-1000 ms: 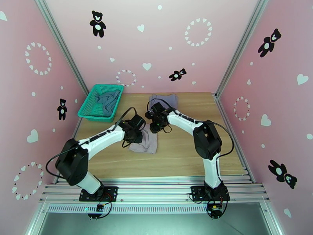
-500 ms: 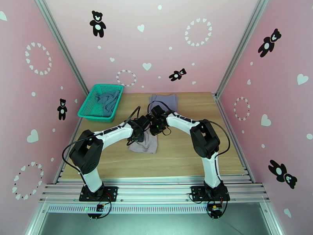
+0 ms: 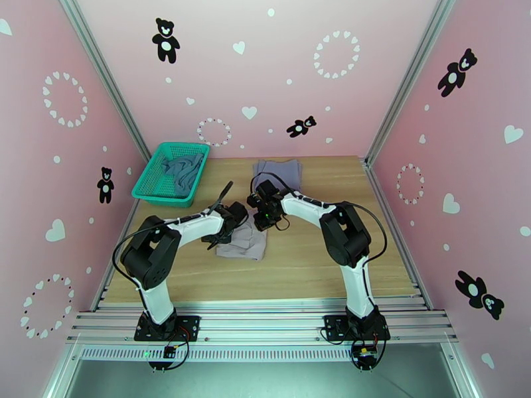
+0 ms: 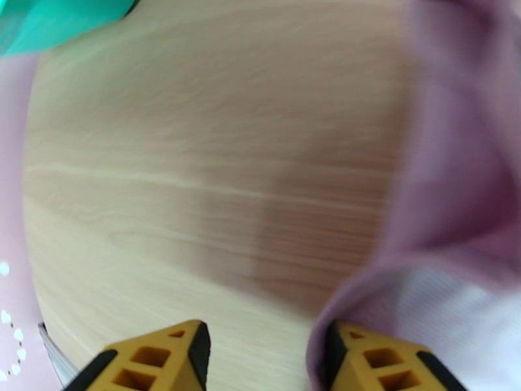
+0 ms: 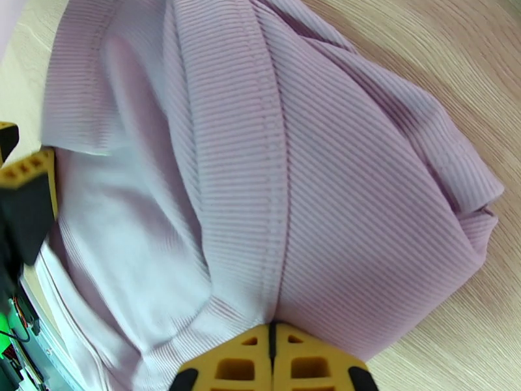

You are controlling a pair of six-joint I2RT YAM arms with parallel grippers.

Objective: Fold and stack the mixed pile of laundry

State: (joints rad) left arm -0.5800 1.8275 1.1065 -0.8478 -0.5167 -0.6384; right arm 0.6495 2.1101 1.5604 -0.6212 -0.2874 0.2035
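Over the middle of the table (image 3: 312,260), seen from the top camera, both arms are bent inward so that the wrists almost meet above the pale mauve garment (image 3: 249,243). The left gripper (image 3: 226,232) is parked at the cloth's left edge. The right gripper (image 3: 265,217) is pointed down at its far edge. A grey-lavender garment (image 3: 279,170) is laid flat by the far edge of the table, and the grey-blue top (image 3: 182,168) is heaped in the green basket (image 3: 143,184) at the far left corner.

Left wrist cam: the left gripper (image 4: 267,340) is held low over bare wood with its claw apart and nothing caught in the gap. The pale mauve garment (image 4: 456,190) is draped against one finger.

Right wrist cam: the right gripper (image 5: 273,350) has its claw pressed together, and a ridge of the pale mauve garment (image 5: 293,158) is pinched at the tips, with folds drawn toward it.
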